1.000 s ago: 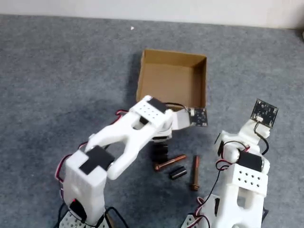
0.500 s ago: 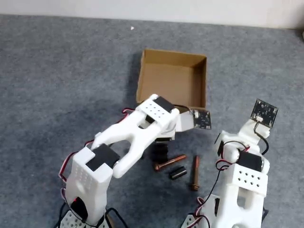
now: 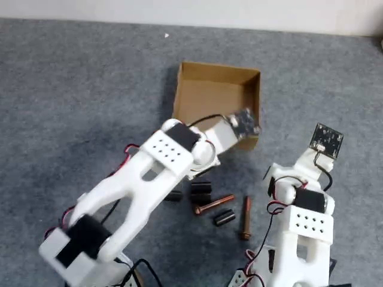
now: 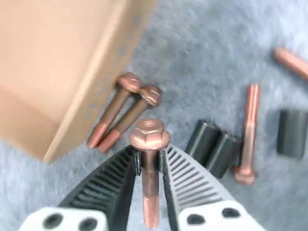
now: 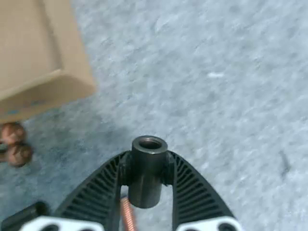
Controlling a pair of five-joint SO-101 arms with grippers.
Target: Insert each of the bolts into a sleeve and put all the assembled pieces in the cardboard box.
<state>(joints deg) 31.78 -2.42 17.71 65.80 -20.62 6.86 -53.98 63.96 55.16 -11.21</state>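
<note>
My left gripper (image 4: 148, 155) is shut on a copper bolt (image 4: 148, 142), held head outward above the carpet beside the cardboard box (image 4: 57, 62). Two more bolts (image 4: 126, 110) lie together against the box wall. A pair of black sleeves (image 4: 211, 144) lies past them, with another bolt (image 4: 248, 130) and a sleeve (image 4: 292, 132) beyond. My right gripper (image 5: 147, 163) is shut on a black sleeve (image 5: 147, 175), its bore facing outward. In the high view the left arm (image 3: 161, 161) reaches to the box (image 3: 218, 101), and loose bolts (image 3: 214, 204) and sleeves (image 3: 201, 191) lie between the arms.
Grey carpet covers the whole surface. The box (image 5: 33, 53) is open-topped with nothing visible inside it. The right arm (image 3: 305, 221) stands at the near right, with a bolt (image 3: 246, 217) and a sleeve (image 3: 224, 217) just to its left. Open carpet lies left of the box.
The left arm has swung up and away from the loose parts toward the box's near wall, uncovering a sleeve on the carpet. The right arm shifted slightly.
</note>
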